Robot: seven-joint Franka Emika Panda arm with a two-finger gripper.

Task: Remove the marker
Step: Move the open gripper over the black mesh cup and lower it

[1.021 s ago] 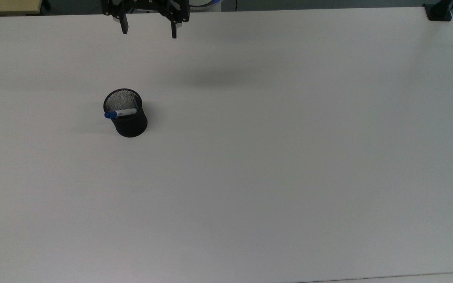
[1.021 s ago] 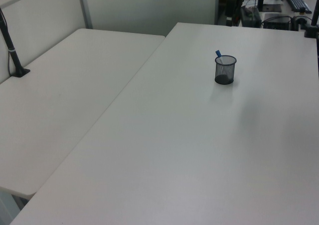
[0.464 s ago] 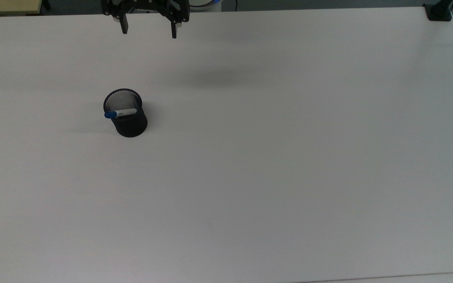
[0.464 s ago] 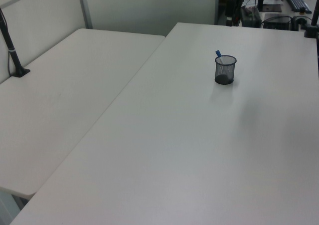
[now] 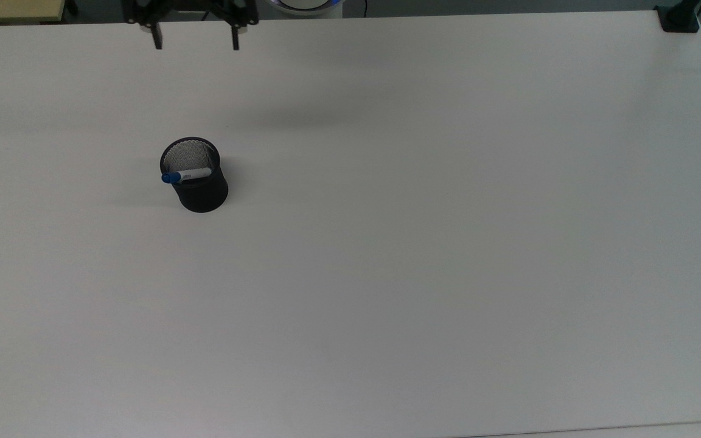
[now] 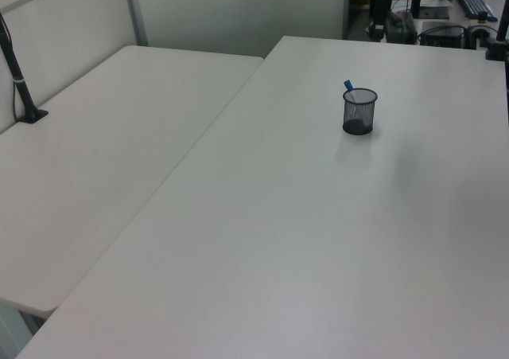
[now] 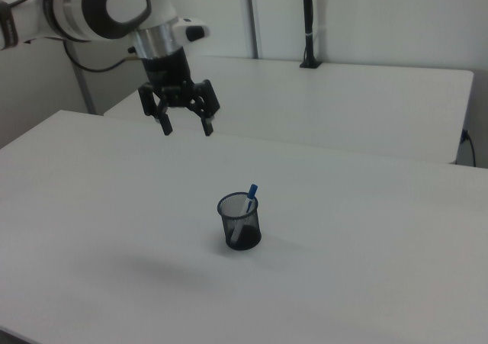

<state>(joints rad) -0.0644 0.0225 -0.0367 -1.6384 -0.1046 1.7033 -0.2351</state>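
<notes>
- we take the black mesh cup (image 5: pixel 195 175) as our landmark; it stands upright on the white desk (image 5: pixel 423 243), and we also see it in the left view (image 6: pixel 359 111) and the right view (image 7: pixel 239 222).
- the marker (image 5: pixel 185 176) sits inside the cup, leaning against its rim, and nothing holds it.
- its barrel is slim and white with a short patch of dark print near the middle; the print is too small for us to read.
- its cap is blue and pokes just over the rim, at the top view's left of the cup.
- in the right view the marker (image 7: pixel 248 202) leans toward the cup's far right edge, blue end up, with the white barrel running down inside the mesh.
- in the left view we make out the marker (image 6: pixel 348 86) as a small blue tip above the cup's far rim.
- the pincer (image 5: pixel 195 41) hangs in the air well apart from the cup, beyond it toward the desk's far edge in the top view.
- in the right view the pincer (image 7: pixel 185 123) is above and to the left of the cup, pointing down, its two dark fingers (image 7: pixel 165 121) spread wide and grasping nothing.
- a second white desk (image 7: pixel 343 100) stands beyond the cup in the right view, with a black post (image 7: pixel 308 24) at its far side.
</notes>
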